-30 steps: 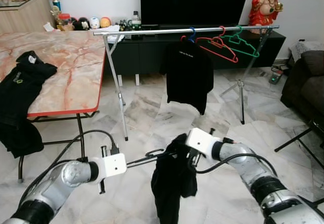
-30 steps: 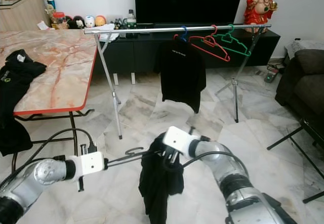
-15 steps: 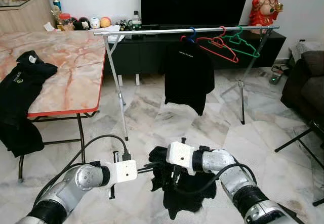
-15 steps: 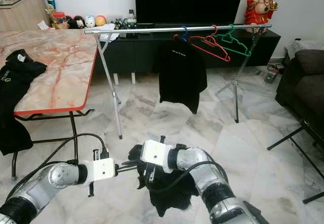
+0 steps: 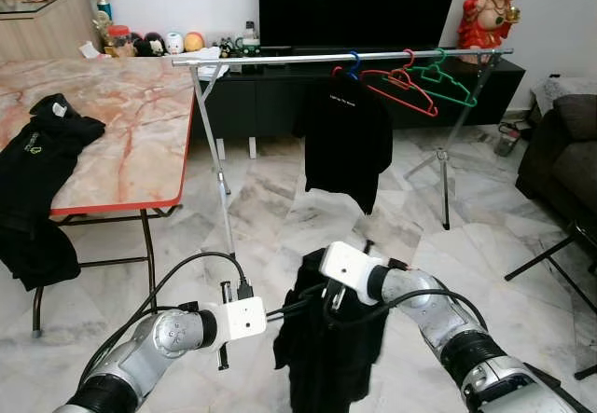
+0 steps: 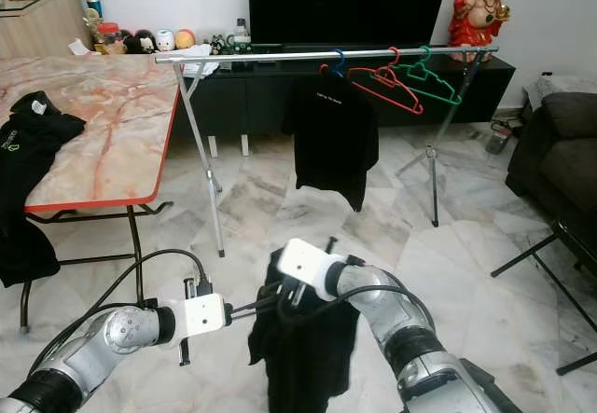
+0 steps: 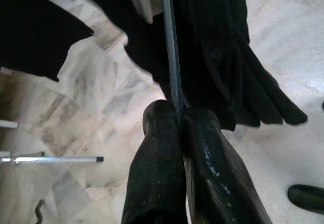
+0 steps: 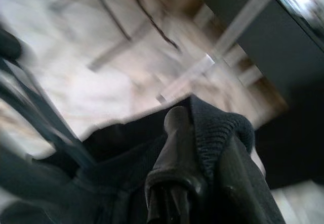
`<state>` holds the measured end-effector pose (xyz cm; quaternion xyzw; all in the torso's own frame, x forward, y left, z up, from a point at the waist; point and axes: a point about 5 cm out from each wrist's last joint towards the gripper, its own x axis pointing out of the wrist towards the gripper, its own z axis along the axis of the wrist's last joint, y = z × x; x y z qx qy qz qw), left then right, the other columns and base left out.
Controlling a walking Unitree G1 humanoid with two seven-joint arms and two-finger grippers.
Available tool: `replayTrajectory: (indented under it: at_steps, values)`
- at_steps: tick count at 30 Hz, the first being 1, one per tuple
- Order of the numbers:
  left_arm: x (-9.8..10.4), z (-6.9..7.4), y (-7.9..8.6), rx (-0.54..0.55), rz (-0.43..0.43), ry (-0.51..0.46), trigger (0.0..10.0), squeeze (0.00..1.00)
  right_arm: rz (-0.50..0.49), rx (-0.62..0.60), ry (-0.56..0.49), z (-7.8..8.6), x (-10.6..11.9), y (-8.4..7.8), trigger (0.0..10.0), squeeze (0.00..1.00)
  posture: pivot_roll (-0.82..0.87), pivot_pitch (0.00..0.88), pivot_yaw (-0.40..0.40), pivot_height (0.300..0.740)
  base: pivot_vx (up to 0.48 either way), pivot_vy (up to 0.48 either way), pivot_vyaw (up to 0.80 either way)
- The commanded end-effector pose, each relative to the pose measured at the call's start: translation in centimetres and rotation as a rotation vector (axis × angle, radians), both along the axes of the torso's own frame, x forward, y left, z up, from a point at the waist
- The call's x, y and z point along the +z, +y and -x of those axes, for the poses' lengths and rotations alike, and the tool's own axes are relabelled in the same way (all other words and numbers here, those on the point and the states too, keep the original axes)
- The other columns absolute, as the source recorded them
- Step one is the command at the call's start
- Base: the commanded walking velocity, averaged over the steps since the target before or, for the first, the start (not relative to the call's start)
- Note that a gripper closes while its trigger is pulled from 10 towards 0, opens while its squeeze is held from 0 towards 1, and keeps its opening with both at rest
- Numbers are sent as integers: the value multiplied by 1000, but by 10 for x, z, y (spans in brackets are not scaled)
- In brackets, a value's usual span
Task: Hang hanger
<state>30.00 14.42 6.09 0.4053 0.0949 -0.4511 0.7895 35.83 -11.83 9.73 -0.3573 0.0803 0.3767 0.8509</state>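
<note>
L end effector clamped on hanger, R end effector pinching black shirt

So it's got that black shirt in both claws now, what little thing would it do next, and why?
Probably work the hanger further into the black shirt. The left claw is shut on the hanger's thin bar, and the right claw pinches the shirt's ribbed collar. The shirt droops bunched between them, far below the rail, so it looks too early to lift it.
</note>
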Motion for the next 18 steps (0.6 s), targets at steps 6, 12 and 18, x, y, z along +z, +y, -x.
replayTrajectory:
  at_steps: [6,12,18]
  values:
    - [5,0,21,42,-25,-9,10000,0,85,-264,-62,-17,11,-33,10000,0,127,0,-33,740,0,0,0]
    - [3,4,36,79,-47,27,10000,0,145,-392,-52,-16,2,-50,10000,0,131,0,-30,740,0,0,0]
    - [0,6,65,203,-120,50,10000,0,198,-501,-38,-9,-8,-73,10000,0,133,0,-27,740,0,0,0]
